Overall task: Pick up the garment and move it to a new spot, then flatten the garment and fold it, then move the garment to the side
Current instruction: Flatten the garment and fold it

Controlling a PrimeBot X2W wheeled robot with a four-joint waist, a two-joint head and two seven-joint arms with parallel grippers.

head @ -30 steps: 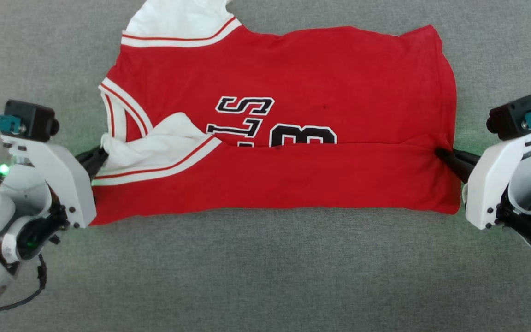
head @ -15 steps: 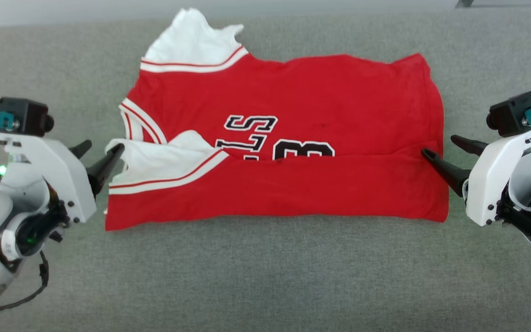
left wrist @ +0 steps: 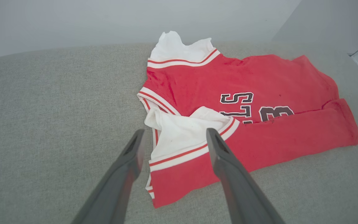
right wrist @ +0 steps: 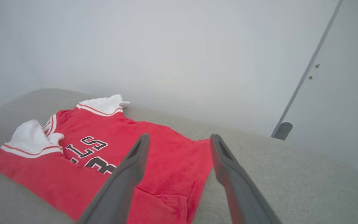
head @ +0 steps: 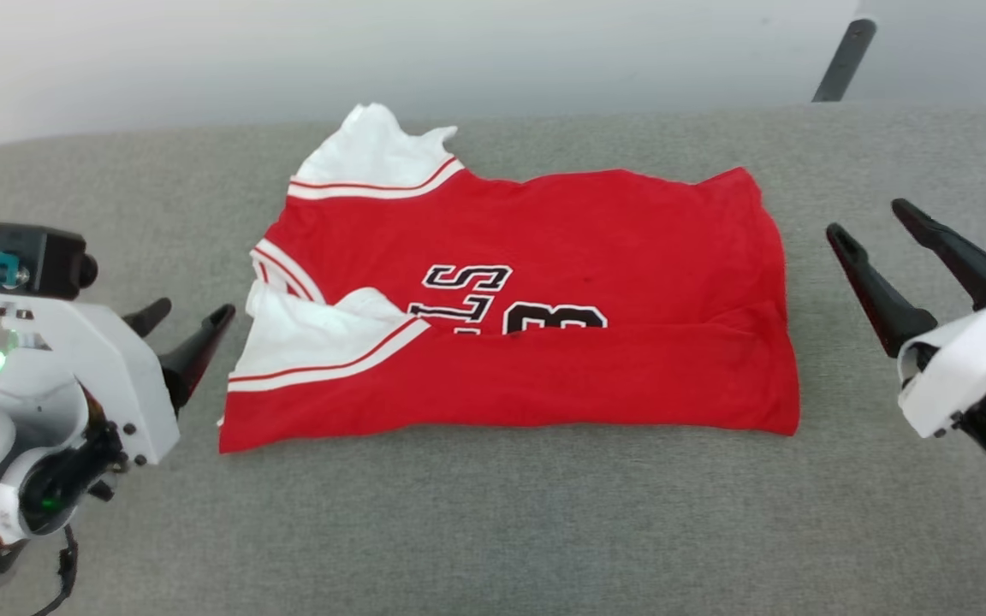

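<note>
The garment (head: 544,257), a red jersey T-shirt with white sleeves and black lettering, lies on the grey cushion with its near long edge folded up over the lower part of the lettering. One white sleeve lies on the fold at the left, the other sticks out at the far edge. My left gripper (head: 189,312) stands open just left of the garment, apart from it. To the right, my right gripper (head: 870,218) is open and raised, clear of the cloth. The garment (left wrist: 244,102) lies to the right of the left gripper (left wrist: 173,133); the garment (right wrist: 110,149) lies to the left of the right gripper (right wrist: 179,138).
The grey fabric cushion (head: 493,530) stretches out on all sides of the garment, with bare room in front and to both sides. A pale wall (head: 373,51) rises behind its far edge, and a dark slanted post (head: 840,60) stands at the back right.
Both grippers have let go of the garment's folded edge, opened and drawn back from it, the right one also rising. The head camera has tilted up, shifting the whole picture down.
</note>
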